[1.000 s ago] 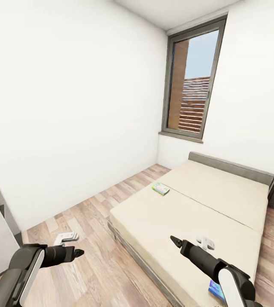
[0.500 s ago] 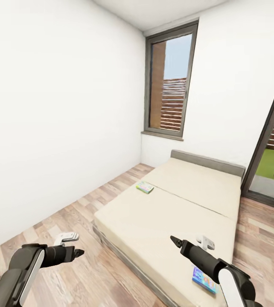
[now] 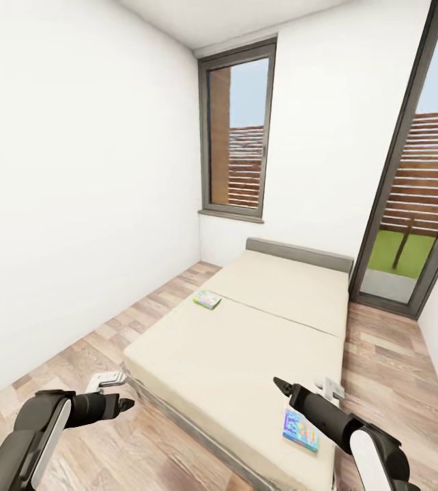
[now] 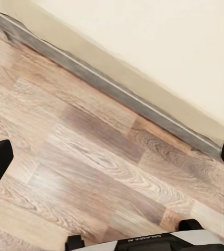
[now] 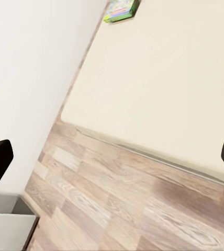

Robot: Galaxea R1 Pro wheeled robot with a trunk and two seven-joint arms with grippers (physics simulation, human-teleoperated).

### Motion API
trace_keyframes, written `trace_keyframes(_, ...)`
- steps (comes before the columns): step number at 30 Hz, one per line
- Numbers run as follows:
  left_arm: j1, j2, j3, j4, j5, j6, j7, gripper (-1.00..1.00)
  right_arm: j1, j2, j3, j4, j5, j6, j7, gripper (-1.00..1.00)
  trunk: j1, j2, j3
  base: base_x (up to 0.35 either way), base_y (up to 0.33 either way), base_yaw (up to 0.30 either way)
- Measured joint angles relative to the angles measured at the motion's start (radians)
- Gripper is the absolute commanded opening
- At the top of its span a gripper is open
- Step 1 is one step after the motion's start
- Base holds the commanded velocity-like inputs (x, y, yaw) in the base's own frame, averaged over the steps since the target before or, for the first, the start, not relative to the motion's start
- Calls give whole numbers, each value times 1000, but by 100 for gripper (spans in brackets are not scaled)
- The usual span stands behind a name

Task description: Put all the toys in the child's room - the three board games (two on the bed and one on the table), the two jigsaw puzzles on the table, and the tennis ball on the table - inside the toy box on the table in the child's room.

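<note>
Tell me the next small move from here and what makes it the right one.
Probably roll the base a little closer to the bed, then reach the right gripper for the nearer board game. Both grippers are open and hold nothing. That box lies flat near the mattress's near corner, just beside the right arm, while the other board game sits farther up the bed.

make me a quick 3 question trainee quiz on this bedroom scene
1. True or false: both board games lie on the bed.
2. Which board game is nearer the right gripper? A) the green one by the bed's left edge B) the blue one near the foot corner
3. Fill in: the left gripper hangs over the wood-plank ____.

Key: 1 true; 2 B; 3 floor.
</note>
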Motion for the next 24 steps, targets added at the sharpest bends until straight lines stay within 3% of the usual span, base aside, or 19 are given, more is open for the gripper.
trace_keyframes(17,0,0,0,0,0,0,0,100,-1,1,-21,10,-2,-1,1,100,0,0,0,0,0,-279)
trace_keyframes(24,0,0,0,0,0,0,0,100,-1,-1,-21,13,-28,-1,1,100,0,0,0,0,0,-279)
